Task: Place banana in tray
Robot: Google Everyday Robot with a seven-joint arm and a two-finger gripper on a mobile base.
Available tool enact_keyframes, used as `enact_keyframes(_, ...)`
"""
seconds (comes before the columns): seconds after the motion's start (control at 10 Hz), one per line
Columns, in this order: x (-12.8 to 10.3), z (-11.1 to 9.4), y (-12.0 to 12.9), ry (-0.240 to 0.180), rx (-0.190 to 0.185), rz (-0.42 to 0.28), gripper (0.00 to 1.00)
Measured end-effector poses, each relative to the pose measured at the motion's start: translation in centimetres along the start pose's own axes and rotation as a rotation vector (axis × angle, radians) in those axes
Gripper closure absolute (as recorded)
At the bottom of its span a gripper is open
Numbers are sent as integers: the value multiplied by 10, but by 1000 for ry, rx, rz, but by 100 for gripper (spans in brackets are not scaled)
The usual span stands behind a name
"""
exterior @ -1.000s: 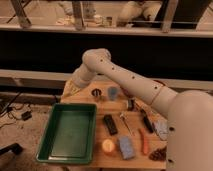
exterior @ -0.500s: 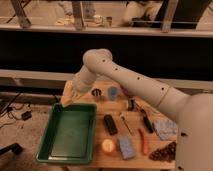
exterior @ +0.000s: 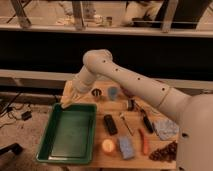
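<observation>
My gripper (exterior: 71,96) has shifted only slightly and now hangs above the far rim of the tray (exterior: 50,150), near its back left corner. That puts the drop within reach. I can't tell its opening, but the banana (exterior: 65,103) juts out below it, pale and tilted, apparently held. The tray interior looks bare; the orange fruit (exterior: 108,145) sits just beside it.

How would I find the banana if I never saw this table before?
Find the big green tray on the table's left. Above its far rim hangs the claw, holding the banana. It's pale yellow-tan and slightly curved, unlike the round orange fruit.
</observation>
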Motion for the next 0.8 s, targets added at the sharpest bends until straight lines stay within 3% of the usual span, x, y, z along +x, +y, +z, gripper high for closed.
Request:
enact_keyframes(0.6, 0, 2, 2, 1, 3, 9, 97)
enact_keyframes(0.8, -5, 12, 17, -1, 5, 36, 97)
